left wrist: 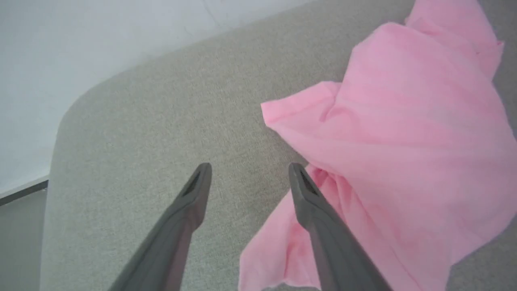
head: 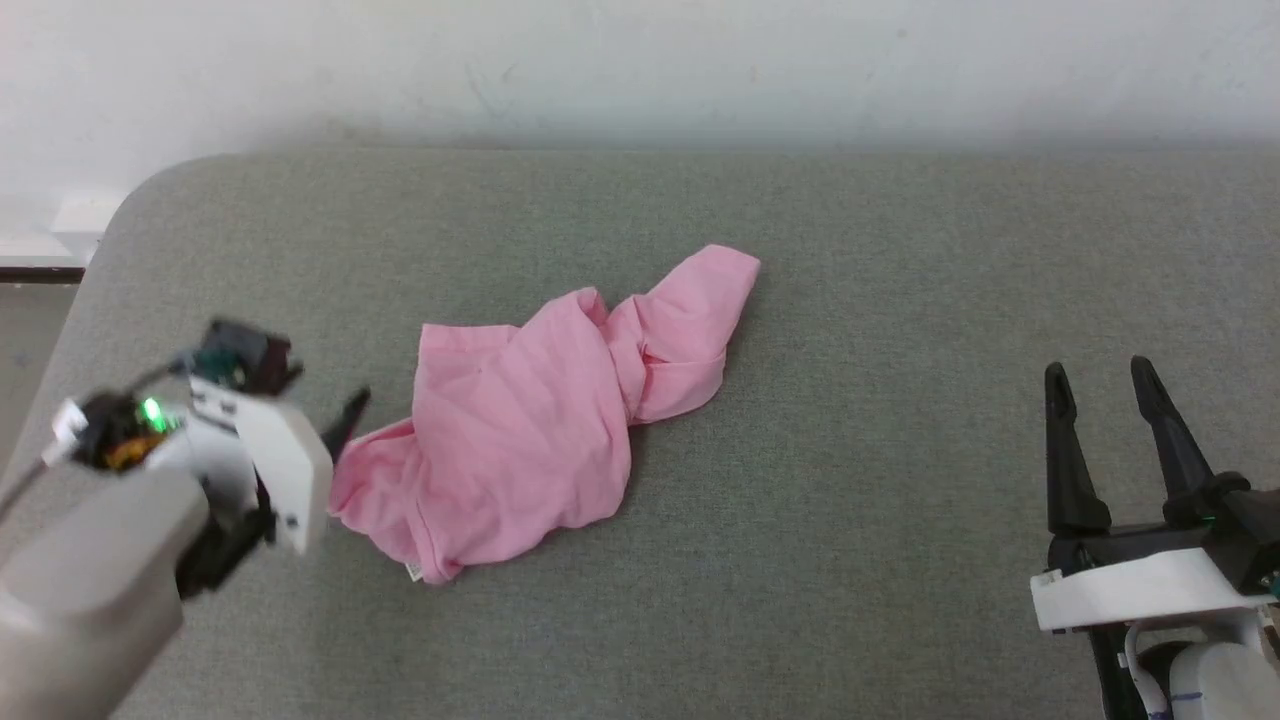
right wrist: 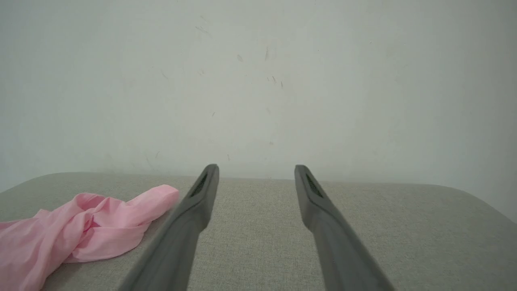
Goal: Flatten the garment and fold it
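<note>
Head view: the garment (head: 530, 420), a thin pink cloth, lies crumpled at the middle of the grey upholstered surface (head: 900, 300), with a twisted lobe reaching toward the pale wall (head: 640, 60) on its far right and a small white label (head: 412, 570) showing at its near edge. My left gripper (head: 340, 425) hovers just beside the heap's left margin, largely hidden behind its own wrist housing. My right gripper (head: 1098, 368) waits well apart at the lower right, its jaws spread and empty. Left wrist view: the two fingers (left wrist: 311, 194) stand wide apart with bare upholstery and, lower down, a pink flap of the garment between them, so this gripper holds nothing. The finger on the garment's side overlaps the pink edge, but I cannot tell whether it touches the cloth. A flat corner (left wrist: 268, 111) juts out from the heap just beyond the fingertips. Right wrist view: the open jaws point at the wall across bare upholstery, and the twisted lobe lies off to the side, near one finger but clear of it. I judge the step in hand to be the flattening, hardly begun, since no edge lies straight yet. To do it well I would take a single layer at the jutting corner rather than a bunched fold, bring the right gripper across to the twisted lobe, and draw the two apart low over the surface. Thin cloth of this kind is likely to slip or drag its under-layers along if it is pinched too deep.
</note>
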Available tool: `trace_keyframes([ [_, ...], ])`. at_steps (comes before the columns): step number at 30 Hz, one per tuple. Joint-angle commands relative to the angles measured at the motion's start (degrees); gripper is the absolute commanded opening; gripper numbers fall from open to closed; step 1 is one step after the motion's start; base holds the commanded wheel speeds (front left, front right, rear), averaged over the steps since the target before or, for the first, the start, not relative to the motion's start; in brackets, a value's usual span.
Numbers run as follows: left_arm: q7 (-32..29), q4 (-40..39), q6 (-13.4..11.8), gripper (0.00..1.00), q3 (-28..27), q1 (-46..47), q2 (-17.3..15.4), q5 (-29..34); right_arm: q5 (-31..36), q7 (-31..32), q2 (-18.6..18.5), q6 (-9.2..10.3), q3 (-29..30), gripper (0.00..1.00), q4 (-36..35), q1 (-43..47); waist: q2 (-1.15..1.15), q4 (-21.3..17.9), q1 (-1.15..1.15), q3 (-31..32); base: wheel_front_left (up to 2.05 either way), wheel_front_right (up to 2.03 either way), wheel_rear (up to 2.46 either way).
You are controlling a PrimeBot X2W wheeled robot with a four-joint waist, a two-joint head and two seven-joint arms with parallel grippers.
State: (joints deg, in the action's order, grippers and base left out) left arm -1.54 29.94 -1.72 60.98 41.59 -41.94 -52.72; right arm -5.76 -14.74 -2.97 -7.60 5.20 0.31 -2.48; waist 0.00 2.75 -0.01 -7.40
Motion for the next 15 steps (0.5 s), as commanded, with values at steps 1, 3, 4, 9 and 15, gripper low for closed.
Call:
trace_keyframes([
  [1, 0.40, -1.03, -0.62, 1.00, -0.88, 2.65, -0.82, 0.92, 0.34, -0.26, 0.10, 0.11, -0.02, 1.00, -0.14, 0.60, 0.00, 0.05, 0.01, -0.12, 0.00, 0.00, 0.00],
  [3, -0.09, -2.51, -0.82, 1.00, -1.22, 5.74, -1.57, 2.35, 0.33, -0.26, 0.10, 0.11, -0.08, 1.00, -0.29, 0.61, 0.00, 0.04, 0.01, -0.58, 0.00, 0.00, 0.00],
  [4, -0.51, -3.06, -0.94, 1.00, -1.22, 7.47, -1.65, 3.27, 0.34, -0.26, 0.10, 0.11, -0.22, 1.00, -0.33, 0.54, 0.00, 0.00, 0.01, -0.92, 0.00, 0.00, 0.00],
  [9, -7.35, -1.30, 1.80, 1.00, -0.36, 14.27, 1.52, 3.22, 0.50, -0.26, 0.10, 0.11, -1.44, 1.00, -0.55, -0.73, 0.00, -1.11, 0.01, -3.36, 0.00, 0.00, 0.00],
  [15, -19.23, 8.12, 6.58, 1.00, 1.80, 18.46, 4.85, -0.18, 0.54, -0.26, 0.10, 0.11, -2.88, 1.00, -0.94, -3.49, 0.00, -5.02, 0.01, -7.34, 0.00, 0.00, 0.00],
])
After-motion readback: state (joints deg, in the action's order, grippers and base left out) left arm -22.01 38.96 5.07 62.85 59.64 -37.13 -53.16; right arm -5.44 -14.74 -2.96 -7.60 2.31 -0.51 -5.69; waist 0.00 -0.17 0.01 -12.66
